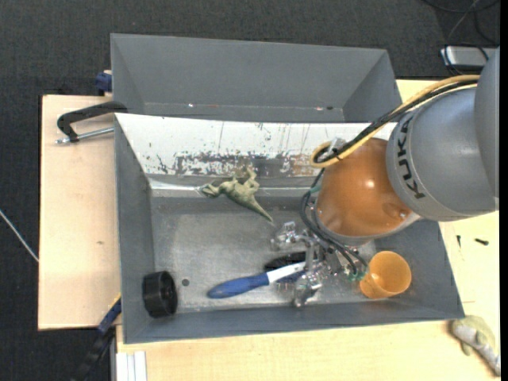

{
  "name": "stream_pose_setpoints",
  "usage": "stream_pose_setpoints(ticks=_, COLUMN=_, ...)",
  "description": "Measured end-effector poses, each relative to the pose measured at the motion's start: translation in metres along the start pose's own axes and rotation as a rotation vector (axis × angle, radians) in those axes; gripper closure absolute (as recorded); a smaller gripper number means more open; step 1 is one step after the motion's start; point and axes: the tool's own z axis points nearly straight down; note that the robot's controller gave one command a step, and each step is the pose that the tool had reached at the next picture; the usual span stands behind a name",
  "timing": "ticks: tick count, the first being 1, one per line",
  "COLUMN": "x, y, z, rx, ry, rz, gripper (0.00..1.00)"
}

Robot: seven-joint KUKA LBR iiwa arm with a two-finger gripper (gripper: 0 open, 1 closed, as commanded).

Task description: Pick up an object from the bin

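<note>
My gripper [304,280] hangs low over the bin floor near the front, right of the middle. Its metal fingers stand directly over the white end of a blue-handled toothbrush [246,283], which lies flat and points left. A small black thing [284,263] lies just behind that white end, under the gripper. An orange cup [386,275] lies on its side to the gripper's right, close to the front right corner. Whether the fingers touch the toothbrush is hidden by the gripper's own parts.
A greenish toy dinosaur [240,189] lies against the back wall, left of the arm. A black round cap or wheel [159,294] sits in the front left corner. The orange wrist cover and cables hang above the gripper.
</note>
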Motion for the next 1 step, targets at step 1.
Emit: stream_pose_setpoints(ticks=1, x=0.0036, y=-0.0042, z=-0.0313, rx=0.000, ry=-0.004, rz=-0.108, gripper=0.00)
